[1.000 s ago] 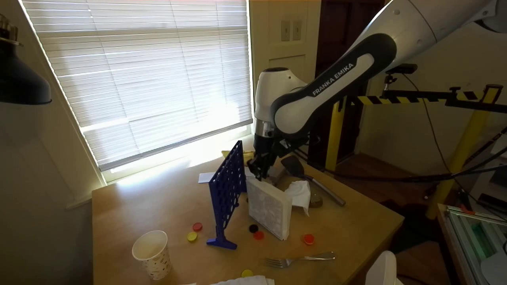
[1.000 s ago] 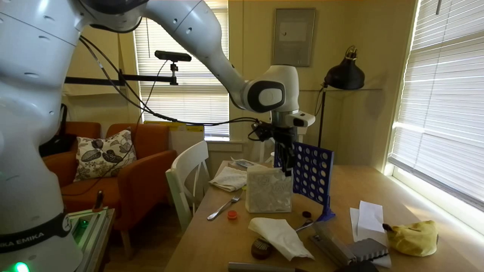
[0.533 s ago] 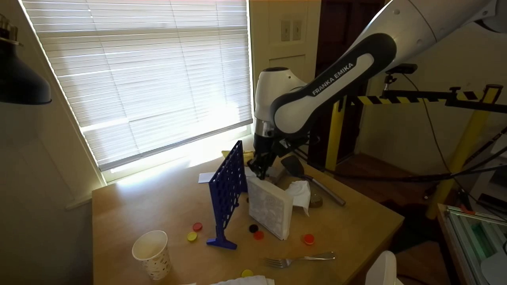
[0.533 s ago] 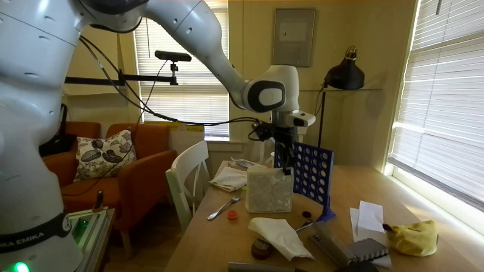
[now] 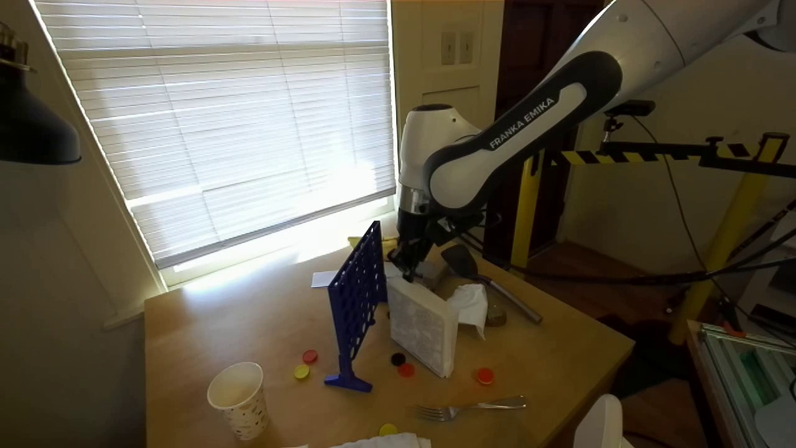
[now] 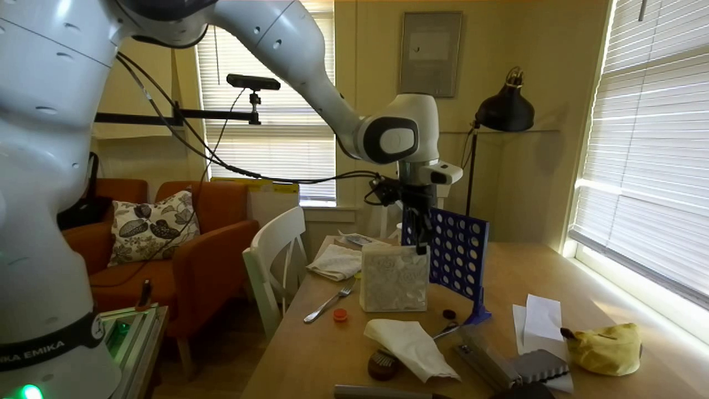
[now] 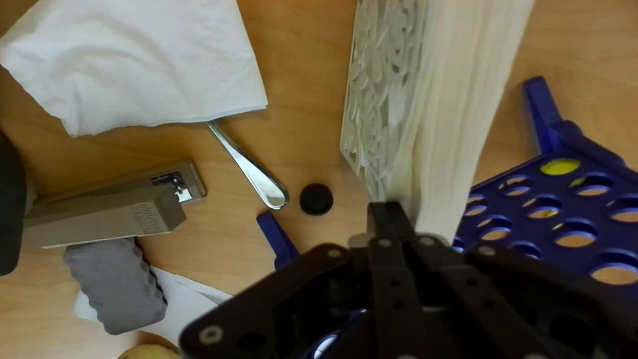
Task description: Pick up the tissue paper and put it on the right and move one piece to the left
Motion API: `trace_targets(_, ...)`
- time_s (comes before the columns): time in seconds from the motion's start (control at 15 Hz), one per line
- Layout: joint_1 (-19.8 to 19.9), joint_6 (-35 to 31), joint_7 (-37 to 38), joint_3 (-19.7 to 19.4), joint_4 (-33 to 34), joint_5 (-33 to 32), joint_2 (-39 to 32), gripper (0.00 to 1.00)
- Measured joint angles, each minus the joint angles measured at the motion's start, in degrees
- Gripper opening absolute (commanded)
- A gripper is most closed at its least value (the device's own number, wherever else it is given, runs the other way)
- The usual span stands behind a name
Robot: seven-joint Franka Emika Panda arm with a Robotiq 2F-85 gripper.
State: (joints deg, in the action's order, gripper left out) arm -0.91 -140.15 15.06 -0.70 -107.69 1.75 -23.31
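The tissue paper [image 5: 421, 330] is a thick square white bundle with a patterned face, standing on edge on the table beside the blue grid frame [image 5: 357, 298]. It also shows in an exterior view [image 6: 394, 280] and in the wrist view [image 7: 461, 99]. My gripper [image 7: 388, 207] is shut at the bundle's upper corner, and the outer layer narrows into the fingertips. In both exterior views the gripper [image 6: 422, 249] points down at that corner. One piece [image 7: 149, 65], a loose wrinkled white sheet, lies on the table beside the bundle, partly over a brown object [image 6: 383, 364].
A stapler [image 7: 109, 209], grey eraser [image 7: 117, 284], white papers [image 6: 543, 324] and yellow pouch [image 6: 606, 350] lie near the window. A spatula [image 5: 513, 302], fork [image 5: 472, 406], paper cup [image 5: 239, 398], folded cloth [image 6: 338, 262] and several small discs [image 5: 485, 375] are also on the table.
My gripper has closed at the bundle's corner. The bundle stays standing in nearly the same place, and the loose sheet has not moved.
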Motion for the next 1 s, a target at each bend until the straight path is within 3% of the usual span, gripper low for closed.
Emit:
trace_targets(0.6,-0.5,0.5,0.0,0.4,0.3,0.0,1.6,0.0)
trace_targets(1.0,-0.8,5.8,-0.2,0.5,-0.1,0.0,6.5,0.0)
